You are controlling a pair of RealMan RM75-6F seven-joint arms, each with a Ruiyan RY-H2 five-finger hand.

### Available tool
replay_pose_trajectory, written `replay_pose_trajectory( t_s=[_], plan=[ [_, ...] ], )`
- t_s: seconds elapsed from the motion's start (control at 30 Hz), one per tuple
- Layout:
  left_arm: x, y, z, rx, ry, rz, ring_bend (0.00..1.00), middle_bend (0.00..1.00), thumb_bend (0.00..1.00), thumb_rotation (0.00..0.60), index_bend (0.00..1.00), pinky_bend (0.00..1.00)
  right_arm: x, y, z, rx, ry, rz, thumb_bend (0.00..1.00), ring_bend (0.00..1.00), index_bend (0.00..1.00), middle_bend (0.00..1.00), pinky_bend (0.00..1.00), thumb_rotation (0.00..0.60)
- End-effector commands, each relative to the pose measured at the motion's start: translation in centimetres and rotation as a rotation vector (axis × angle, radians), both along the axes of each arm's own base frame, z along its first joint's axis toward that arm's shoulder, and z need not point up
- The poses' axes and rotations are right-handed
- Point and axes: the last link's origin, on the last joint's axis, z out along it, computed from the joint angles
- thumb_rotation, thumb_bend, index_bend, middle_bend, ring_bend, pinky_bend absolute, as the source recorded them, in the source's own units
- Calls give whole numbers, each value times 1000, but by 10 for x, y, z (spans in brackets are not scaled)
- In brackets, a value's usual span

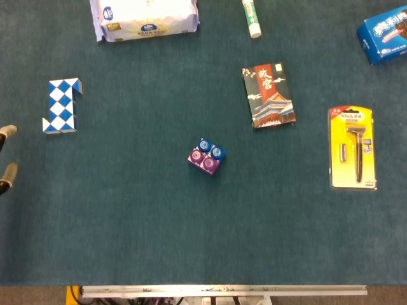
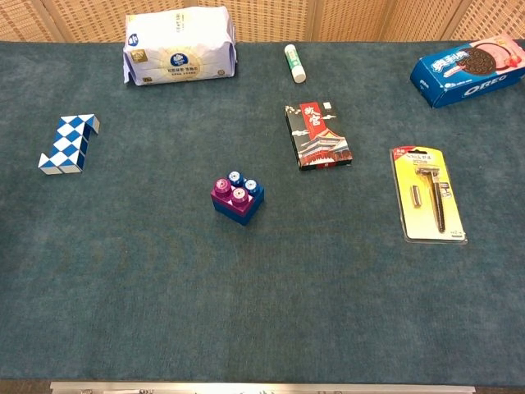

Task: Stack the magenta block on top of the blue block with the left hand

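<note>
Only two fingertips of my left hand show at the left edge, apart and holding nothing. The magenta block sits on the blue block mid-surface. A blue-and-white snake puzzle lies near my hand, a razor pack far right.

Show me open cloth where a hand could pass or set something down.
Widest bare patch: the whole near strip below the blocks and razor pack. Also open between the snake puzzle and blocks. Tightest: between card box and razor pack, and the far edge with tissue pack, glue stick, Oreo box.
</note>
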Motion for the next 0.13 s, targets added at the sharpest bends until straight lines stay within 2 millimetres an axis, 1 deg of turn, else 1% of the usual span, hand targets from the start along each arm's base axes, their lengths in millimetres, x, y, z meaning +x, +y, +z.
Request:
replay_pose_trajectory(
  t_s=[0.03, 0.13],
  plan=[
    [-5, 3, 0, -4, -1, 17, 24, 73, 294, 600, 287, 84, -2, -2, -1, 9, 3, -12, 0, 0, 0, 85, 272, 600],
    [-8, 4, -2, -9, 1, 29, 27, 74, 294, 600, 289, 84, -1, -3, -3, 21, 3, -11, 0, 0, 0, 85, 272, 600]
  ],
)
